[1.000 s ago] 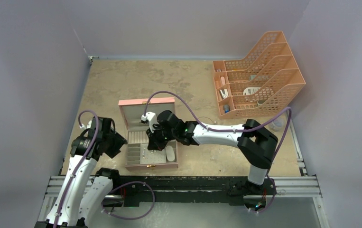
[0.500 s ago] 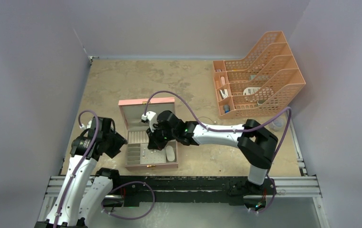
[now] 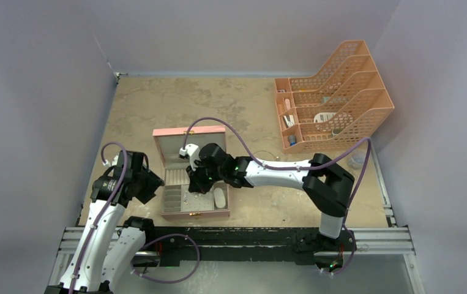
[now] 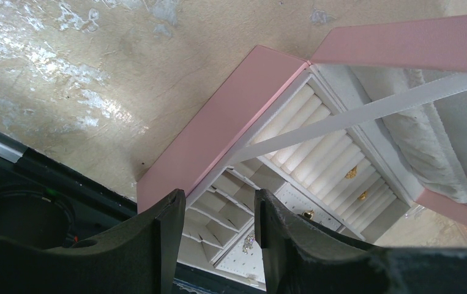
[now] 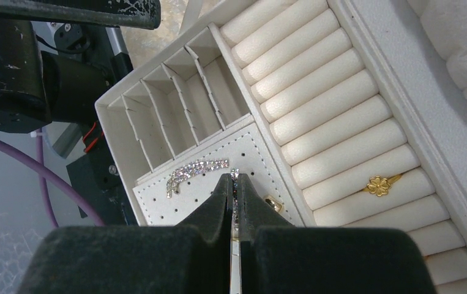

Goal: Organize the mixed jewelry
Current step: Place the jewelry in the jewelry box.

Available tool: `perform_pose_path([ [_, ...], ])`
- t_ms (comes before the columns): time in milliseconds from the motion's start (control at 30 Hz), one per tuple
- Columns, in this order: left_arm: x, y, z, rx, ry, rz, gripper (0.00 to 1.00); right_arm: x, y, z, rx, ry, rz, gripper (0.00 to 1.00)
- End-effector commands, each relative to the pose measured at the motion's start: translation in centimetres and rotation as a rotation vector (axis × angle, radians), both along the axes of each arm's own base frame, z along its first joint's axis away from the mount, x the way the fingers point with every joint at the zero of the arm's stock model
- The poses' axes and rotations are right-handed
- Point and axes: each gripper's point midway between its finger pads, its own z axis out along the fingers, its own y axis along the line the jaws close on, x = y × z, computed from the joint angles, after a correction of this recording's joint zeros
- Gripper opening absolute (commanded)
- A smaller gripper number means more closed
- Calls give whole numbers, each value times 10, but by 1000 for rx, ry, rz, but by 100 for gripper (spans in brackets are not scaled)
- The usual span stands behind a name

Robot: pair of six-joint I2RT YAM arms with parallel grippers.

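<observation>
Pink box (image 3: 195, 214) sits open on the table (image 3: 157, 104) in front of the arms, with its lid (image 3: 188, 143) tipped back and a white ribbon stay (image 4: 365, 110) running from lid to tray. The tray has a pale lining: ring rolls (image 5: 316, 98) across the far part, a row of narrow divider slots (image 5: 175, 116) at the near left, and a perforated pad (image 5: 175, 205) next to the slots. Contents, from the right wrist view: a gold flower ring (image 5: 379, 184) seated between two rolls; a curved rhinestone bar (image 5: 194, 172) lying flat on the pad; a small gold piece (image 5: 273, 203) on the pad just beside one finger. The left wrist view gives two gold specks (image 4: 351, 173) among the rolls, too small to say which pieces they are. Right gripper (image 5: 235, 179) is over the pad with its jaws pressed together. A thin silvery strand (image 5: 235, 196) glints in the slit between them and looks pinched there, though the fingers hide most of it. Left gripper (image 4: 220, 199) hangs just off the box's left wall, jaws parted, nothing between them. Orange rack (image 3: 341, 86) stands at the far right of the table, well apart from the box. Its small front bins hold white and blue bits (image 3: 289, 120), not identifiable from this view.
</observation>
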Motion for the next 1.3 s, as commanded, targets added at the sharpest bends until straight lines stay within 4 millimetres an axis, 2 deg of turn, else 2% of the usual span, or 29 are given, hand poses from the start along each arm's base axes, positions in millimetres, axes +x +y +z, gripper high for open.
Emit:
perform_pose_path([
  [0,7,2,11,-2,-40,25,45,5,6,15,20,-24,-26,0],
  [300,8,2,11,-2,-40,26,45,3,-3,26,36,-22,-53,0],
  [533,8,1,11,-3,-43,26,45,-3,-6,25,46,-13,-36,0],
  [767,7,1,12,-5,-49,26,45,-6,-5,29,85,-25,-12,0],
  [1100,7,1,13,-7,-59,25,45,-4,-3,47,194,-89,-13,0],
  [1267,8,1,13,-8,-61,25,45,-4,1,45,200,-90,3,0],
])
